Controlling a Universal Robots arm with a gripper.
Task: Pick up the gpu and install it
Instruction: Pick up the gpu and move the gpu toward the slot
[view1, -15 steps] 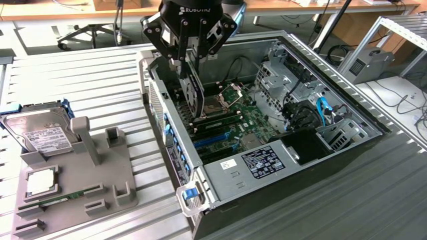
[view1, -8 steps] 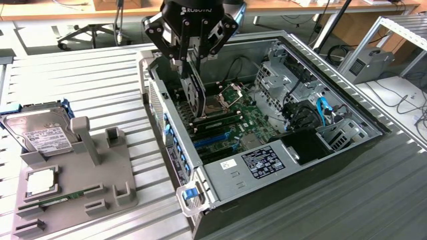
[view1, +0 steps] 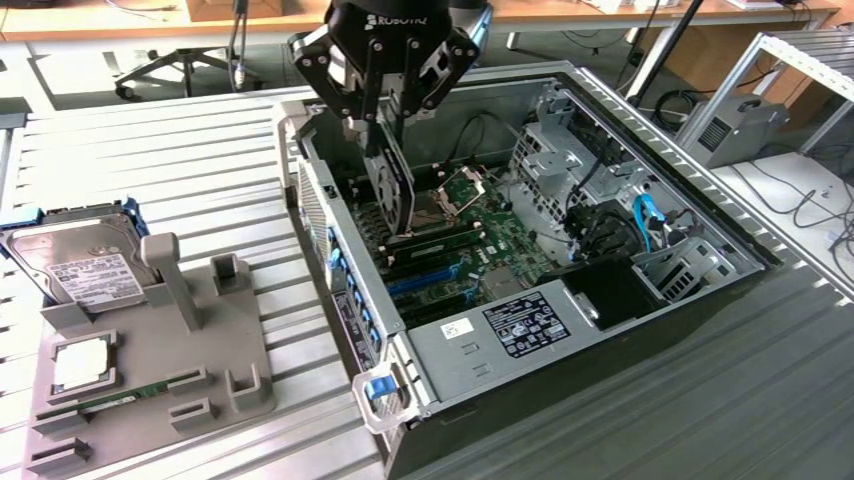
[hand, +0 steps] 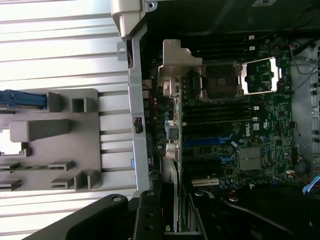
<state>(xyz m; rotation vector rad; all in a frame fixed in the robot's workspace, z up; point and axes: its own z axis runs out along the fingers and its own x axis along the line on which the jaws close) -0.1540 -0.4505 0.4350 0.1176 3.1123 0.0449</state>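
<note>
The computer case (view1: 447, 385) is open on top, so there is room to come down from above. The end effector (view1: 383, 135) hangs there, gripping the gpu (view1: 391, 195), close to the case's side wall (view1: 320, 215) at the exterior view's left. Under the card, the motherboard (view1: 505, 240) is crowded with slots and a socket. The drive cage (view1: 561, 150) and blue cables (view1: 646, 222) block the exterior view's right. Outside, bare worktop (view1: 174, 160) lies between the case and the grey holder (view1: 147, 380).

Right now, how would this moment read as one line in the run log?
jaws: shut on gpu | gpu: hanging edge-on over motherboard | computer case: open | hard drive: on holder
</note>
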